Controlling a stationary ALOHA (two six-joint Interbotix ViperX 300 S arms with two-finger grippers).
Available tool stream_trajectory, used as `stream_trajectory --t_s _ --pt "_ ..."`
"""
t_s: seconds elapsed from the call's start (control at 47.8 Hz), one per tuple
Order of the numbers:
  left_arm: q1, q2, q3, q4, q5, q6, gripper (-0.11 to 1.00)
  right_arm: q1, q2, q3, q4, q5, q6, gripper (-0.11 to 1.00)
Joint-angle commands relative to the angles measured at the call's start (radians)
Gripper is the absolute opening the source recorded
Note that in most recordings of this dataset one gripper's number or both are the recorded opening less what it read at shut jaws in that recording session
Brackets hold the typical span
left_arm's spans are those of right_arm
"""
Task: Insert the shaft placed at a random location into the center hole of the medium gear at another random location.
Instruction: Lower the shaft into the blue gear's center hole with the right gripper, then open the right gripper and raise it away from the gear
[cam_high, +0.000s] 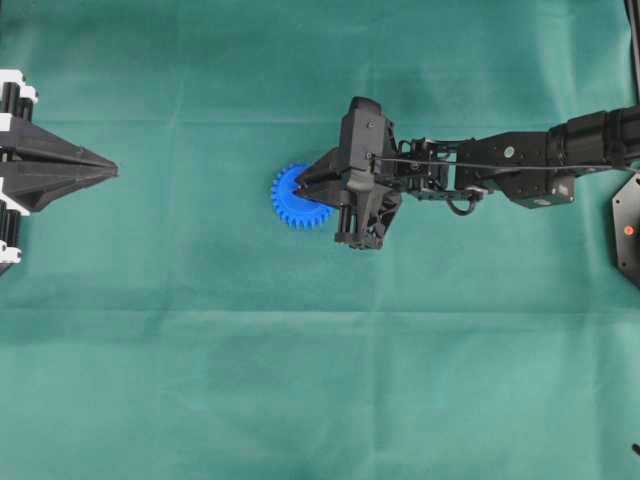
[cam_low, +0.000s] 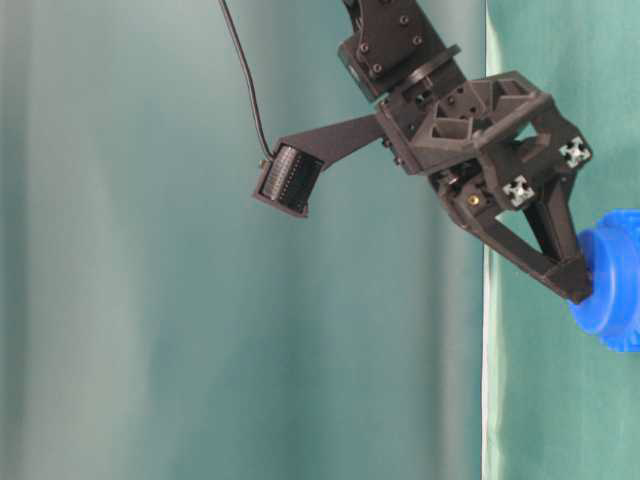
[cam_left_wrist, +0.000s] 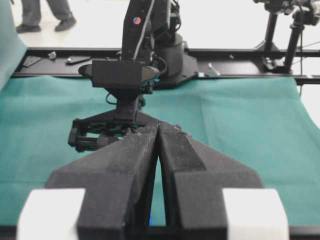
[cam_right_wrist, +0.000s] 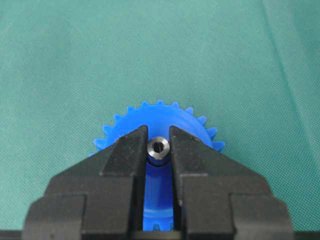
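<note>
Shaft (cam_right_wrist: 159, 148) is clamped in right pincer (cam_right_wrist: 159, 145) over gear (cam_right_wrist: 165, 120) (presumably aligning with its hole); left pincer (cam_left_wrist: 159, 150) is closed, idle.

- The overhead view is evenly and softly lit; the green cloth (cam_high: 300, 380) shows faint fold creases as paler bands, and only a weak shadow lies just beside the medium gear (cam_high: 292, 196).
- At table level the backdrop left of the medium gear is hazy and washed out, with soft vertical streaks.
- In the left wrist view, the floor beyond the cloth is blown out to near white, while the left gripper (cam_left_wrist: 159, 131) close to the lens is blurred.
- The right wrist view is sharp on the shaft (cam_right_wrist: 159, 147), whose metal end glints; the right gripper (cam_right_wrist: 159, 145) is dark and slightly soft at the bottom edge.
</note>
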Motion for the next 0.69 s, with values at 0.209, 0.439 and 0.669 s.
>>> stream_trajectory --t_s 0.209,0.439,0.669 --pt "0.0 0.006 -0.015 0.003 -0.005 0.002 0.0 0.002 -0.018 -0.018 0.005 -0.009 0.008 0.43" --pt "0.0 0.008 -0.015 0.002 -0.005 0.002 0.0 0.006 -0.063 -0.012 0.005 0.006 0.008 0.9" --pt "0.002 0.008 -0.014 0.002 -0.005 -0.002 0.0 0.008 -0.153 0.0 0.003 0.054 0.006 0.87"
